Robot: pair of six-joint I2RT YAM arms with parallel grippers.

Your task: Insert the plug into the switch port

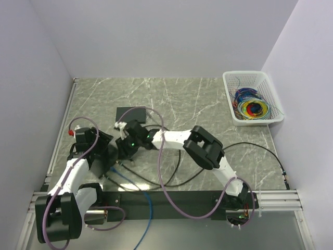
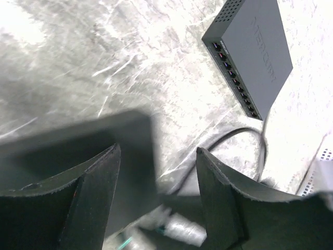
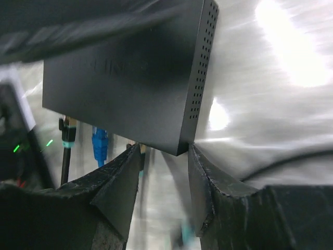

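In the right wrist view a black switch [image 3: 130,78] fills the upper half, its vented side to the right. A black plug [image 3: 67,133] and a blue plug [image 3: 100,143] sit in its lower edge. A third, tan plug [image 3: 139,151] peeks out behind one fingertip. My right gripper [image 3: 164,147] is open, its tips on either side of the switch's near corner. My left gripper [image 2: 157,148] is open too, with nothing gripped; a dark blurred box [image 2: 78,151] lies just beyond it. From above, both grippers [image 1: 106,156] [image 1: 125,147] crowd together and hide this switch.
A second black switch [image 1: 131,112] lies flat farther back, its row of ports [image 2: 234,78] showing in the left wrist view. Black and blue cables [image 1: 148,200] loop over the near table. A white basket [image 1: 252,96] of coloured wires stands at the back right.
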